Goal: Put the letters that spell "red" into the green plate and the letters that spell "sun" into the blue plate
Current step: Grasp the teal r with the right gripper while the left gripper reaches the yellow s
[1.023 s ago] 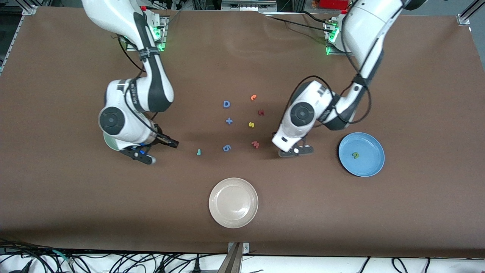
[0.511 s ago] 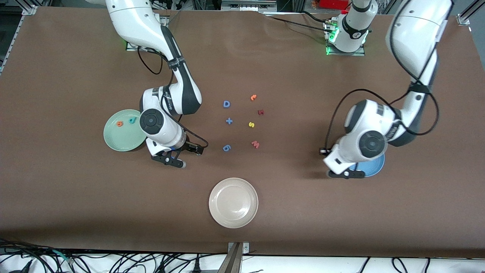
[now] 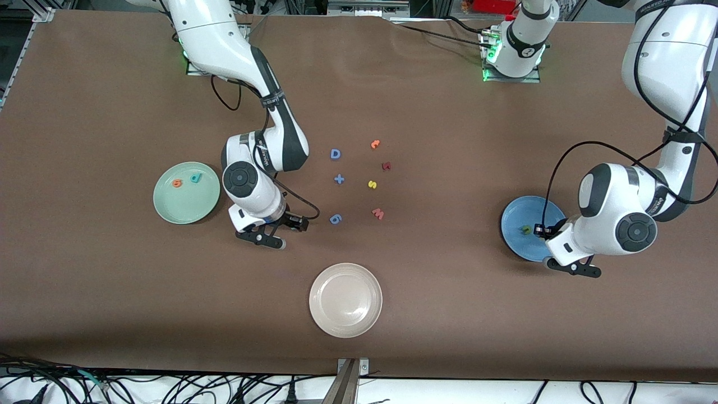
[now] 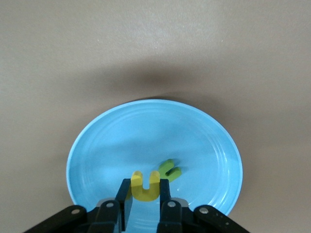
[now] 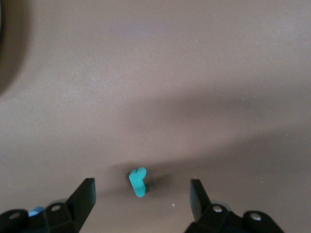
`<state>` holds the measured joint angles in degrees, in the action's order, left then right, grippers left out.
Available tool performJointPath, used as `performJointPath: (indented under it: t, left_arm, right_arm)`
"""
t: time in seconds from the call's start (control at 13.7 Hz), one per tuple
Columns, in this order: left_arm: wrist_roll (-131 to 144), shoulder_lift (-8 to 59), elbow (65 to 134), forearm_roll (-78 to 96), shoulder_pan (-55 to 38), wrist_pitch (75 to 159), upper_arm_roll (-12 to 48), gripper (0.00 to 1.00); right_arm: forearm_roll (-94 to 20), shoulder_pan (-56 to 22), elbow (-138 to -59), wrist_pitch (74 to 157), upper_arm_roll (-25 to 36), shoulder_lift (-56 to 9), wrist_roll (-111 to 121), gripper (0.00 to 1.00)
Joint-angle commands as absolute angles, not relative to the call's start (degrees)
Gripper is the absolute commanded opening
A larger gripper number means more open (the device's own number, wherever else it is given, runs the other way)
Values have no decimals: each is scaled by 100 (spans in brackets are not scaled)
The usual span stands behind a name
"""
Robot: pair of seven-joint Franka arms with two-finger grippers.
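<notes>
The left gripper [image 4: 144, 204], low in its wrist picture, pinches the yellow "u" [image 4: 145, 185] above the blue plate [image 4: 97, 145], just beside the green "n" [image 4: 169, 169] already lying in it; holding it over the dish means a release should drop it inside. In the front picture that plate [image 3: 519, 216] sits at centre right.

The right gripper [image 5: 141, 196] hangs with its fingers spread wide either side of the teal "r" [image 5: 138, 181] on the brown table [image 5: 155, 73], apparently lined up for a grab. At centre left, the green plate [image 3: 168, 207] holds the orange "e" [image 3: 178, 183] and teal "d" [image 3: 195, 178]. The yellow "s" [image 3: 372, 184] lies mid-frame among stray pieces, the beige plate [image 3: 325, 314] below.
</notes>
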<state>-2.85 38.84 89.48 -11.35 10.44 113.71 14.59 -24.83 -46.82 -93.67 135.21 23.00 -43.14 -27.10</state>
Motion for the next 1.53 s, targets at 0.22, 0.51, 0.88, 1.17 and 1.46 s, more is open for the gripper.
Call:
performJointPath:
  t: [0.22,0.51,0.88,1.17,1.46]
  left_arm:
    - [-255,3823,8982,-1248,1002,11303,1591,100]
    - [296,3814,9017,-1029,967,11408,2125,100]
    - [2327,3797,9324,-1046,327,11740,2952,100]
    - [4067,3814,9861,-1572,-631,12972,3103,100]
    - [4744,3911,9896,-1853,-1317,13244,3067,100]
  right_arm:
    - [-2566,-4772,-9255,13816,2329,-4535,-2681,87]
    - [-2566,-4764,-9255,13869,2329,-4553,-2672,87]
    - [-2575,-4816,-9255,13948,2329,-4605,-2707,87]
    - [-2584,-4895,-9377,14106,2329,-4702,-2681,87]
    - [-2584,-4904,-9422,14107,2329,-4693,-2646,52]
